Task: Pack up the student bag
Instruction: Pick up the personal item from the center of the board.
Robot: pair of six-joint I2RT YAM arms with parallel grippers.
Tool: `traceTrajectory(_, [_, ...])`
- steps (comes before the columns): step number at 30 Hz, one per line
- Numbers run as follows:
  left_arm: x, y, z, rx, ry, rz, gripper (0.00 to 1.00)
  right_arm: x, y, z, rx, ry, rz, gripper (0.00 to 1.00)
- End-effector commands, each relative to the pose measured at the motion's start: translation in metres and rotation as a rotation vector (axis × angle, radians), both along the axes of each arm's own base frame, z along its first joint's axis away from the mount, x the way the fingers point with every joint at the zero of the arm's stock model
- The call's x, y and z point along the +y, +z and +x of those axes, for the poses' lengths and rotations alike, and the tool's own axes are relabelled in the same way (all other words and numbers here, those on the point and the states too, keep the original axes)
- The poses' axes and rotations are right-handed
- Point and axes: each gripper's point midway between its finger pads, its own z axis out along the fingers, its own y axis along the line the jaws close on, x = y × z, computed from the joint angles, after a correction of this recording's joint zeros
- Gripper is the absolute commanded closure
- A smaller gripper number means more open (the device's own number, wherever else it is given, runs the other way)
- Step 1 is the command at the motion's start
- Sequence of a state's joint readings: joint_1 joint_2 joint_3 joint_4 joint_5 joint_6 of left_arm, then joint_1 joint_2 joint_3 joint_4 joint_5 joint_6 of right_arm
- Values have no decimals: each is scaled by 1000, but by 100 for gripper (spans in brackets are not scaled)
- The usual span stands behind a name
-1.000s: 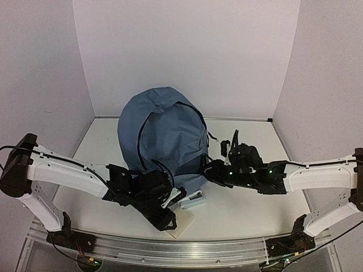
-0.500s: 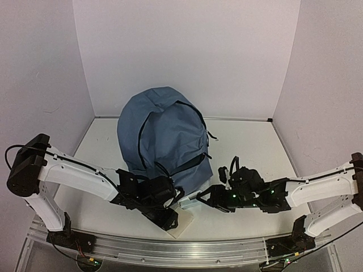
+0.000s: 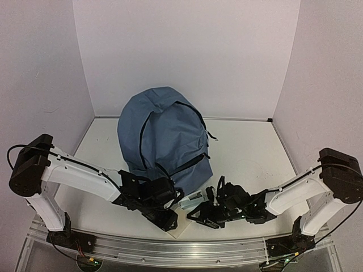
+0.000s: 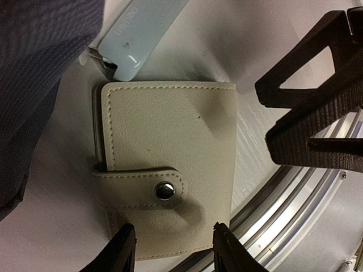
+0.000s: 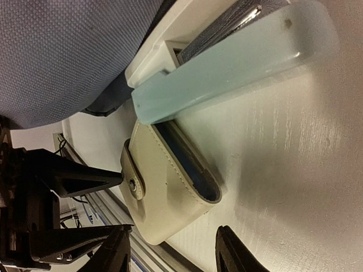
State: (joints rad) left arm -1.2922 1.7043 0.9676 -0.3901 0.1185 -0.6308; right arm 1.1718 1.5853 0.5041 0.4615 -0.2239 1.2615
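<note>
The student bag (image 3: 164, 136), a big slate-blue backpack, stands at the table's middle, and its fabric fills the upper left of the right wrist view (image 5: 62, 51). In front of it lies a cream snap wallet (image 3: 182, 222) (image 4: 170, 153) (image 5: 167, 195). A pale blue case (image 3: 191, 199) (image 4: 142, 28) (image 5: 238, 62) rests against the wallet's far edge. My left gripper (image 3: 169, 220) (image 4: 173, 252) hovers open over the wallet's near edge. My right gripper (image 3: 195, 215) (image 5: 173, 255) faces the wallet from the right, open and holding nothing.
The metal rail (image 3: 181, 249) along the table's front edge runs just in front of the wallet. The two grippers sit close together, fingers nearly facing; the right gripper's black fingers (image 4: 317, 113) show in the left wrist view. White walls enclose the table (image 3: 249, 153).
My right arm left the bag's right side and came down toward the front, to the wallet, with its jaws wider than before. My left gripper shifted only slightly.
</note>
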Motion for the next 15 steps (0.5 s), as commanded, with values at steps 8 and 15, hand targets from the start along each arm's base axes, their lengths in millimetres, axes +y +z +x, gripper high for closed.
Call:
traceTrajectory(8, [0,-5,-7,43,-11,33,54,24,-7,1,22,29,25,55])
traceTrajectory(15, [-2,-3,-7,44,-18,25,54,31,-15,6,14,40,11,59])
